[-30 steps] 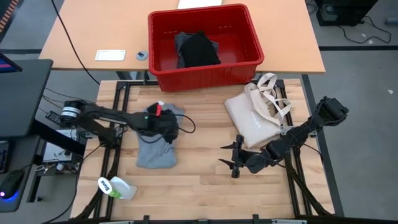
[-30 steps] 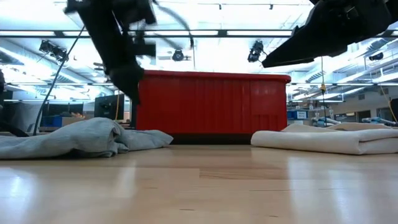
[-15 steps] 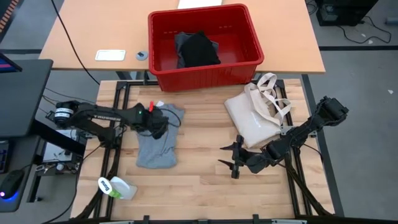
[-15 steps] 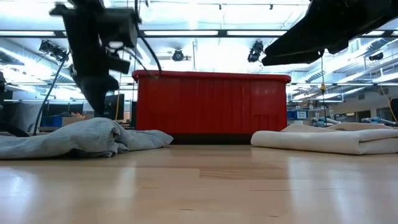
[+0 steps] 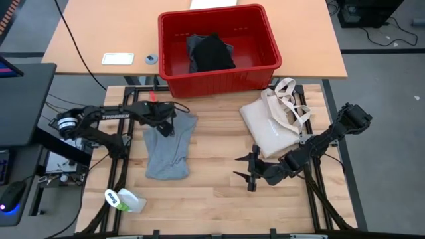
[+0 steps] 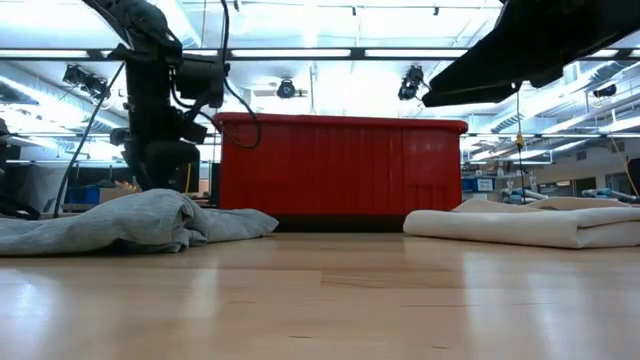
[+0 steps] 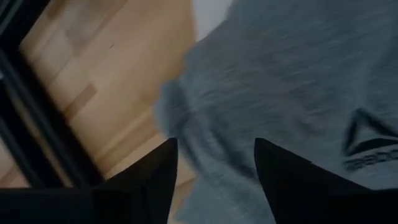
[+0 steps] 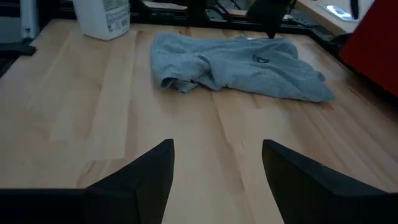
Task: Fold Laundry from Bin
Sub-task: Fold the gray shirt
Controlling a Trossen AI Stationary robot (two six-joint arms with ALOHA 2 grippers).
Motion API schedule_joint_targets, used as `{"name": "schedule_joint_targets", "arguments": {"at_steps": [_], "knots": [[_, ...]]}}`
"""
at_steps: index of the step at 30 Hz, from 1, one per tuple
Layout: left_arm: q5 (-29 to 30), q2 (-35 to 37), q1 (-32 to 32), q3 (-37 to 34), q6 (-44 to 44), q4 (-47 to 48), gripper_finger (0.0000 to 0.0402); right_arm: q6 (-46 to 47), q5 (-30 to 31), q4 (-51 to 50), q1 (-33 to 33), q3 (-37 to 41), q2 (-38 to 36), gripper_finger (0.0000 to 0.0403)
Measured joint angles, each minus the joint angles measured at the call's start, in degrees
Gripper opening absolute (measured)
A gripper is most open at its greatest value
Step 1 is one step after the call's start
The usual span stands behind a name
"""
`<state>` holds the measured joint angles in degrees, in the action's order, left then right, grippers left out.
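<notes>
- A white bottle with a green cap (image 5: 124, 199) stands upright near the table's (image 5: 212, 192) front left corner.
- The left tool (image 5: 164, 123) hangs over the upper end of the light grey T-shirt (image 5: 167, 149); its fingers (image 7: 152, 180) stand apart, with nothing between them, cloth just below.
- The T-shirt lies crumpled on the table, in front of the bin, its small chest mark (image 8: 259, 59) facing up.
- The red bin (image 5: 219, 76) stands behind the table's far edge, a black garment (image 5: 212, 53) heaped inside it.
- The right tool (image 5: 251, 171) sits low over bare wood, near the table's middle, fingers spread wide and empty.
- A cream canvas tote bag (image 5: 272, 129) lies flat just beside the right arm, its loop handles toward the bin.
</notes>
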<state>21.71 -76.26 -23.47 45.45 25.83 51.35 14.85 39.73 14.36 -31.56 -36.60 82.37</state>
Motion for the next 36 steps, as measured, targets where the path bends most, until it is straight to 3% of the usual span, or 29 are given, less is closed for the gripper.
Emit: {"name": "schedule_joint_targets", "arguments": {"at_steps": [5, 10, 15, 19, 30, 36], "knots": [[0.1, 3.2, -2.8, 0.0, 0.0, 4.3, 0.0252, 0.6, -0.1, -2.1, -2.2, 0.0, 0.0, 0.025], [0.0, 12.7, 0.9, -3.3, 0.2, 2.1, 0.0251, 2.4, 4.9, -6.4, -4.2, 0.0, 0.0, 0.025], [-0.5, 26.4, 5.0, -14.9, 3.6, -9.0, 0.0239, 4.4, 7.1, -6.3, -4.4, 0.0, 0.0, 0.025], [-2.7, 33.2, 4.6, -22.5, 10.2, -23.1, 0.0238, 4.5, 6.9, -1.9, -3.5, 0.0, 0.0, 0.025], [-3.2, 25.3, 4.0, -24.4, 17.2, -24.3, 0.026, -0.8, 5.2, 3.2, -3.1, 0.0, 0.0, 0.025], [-3.2, 18.5, 3.9, -24.4, 15.3, -29.4, 0.0232, -3.1, 5.1, 1.7, -2.4, 0.0, 0.0, 0.025]]}}
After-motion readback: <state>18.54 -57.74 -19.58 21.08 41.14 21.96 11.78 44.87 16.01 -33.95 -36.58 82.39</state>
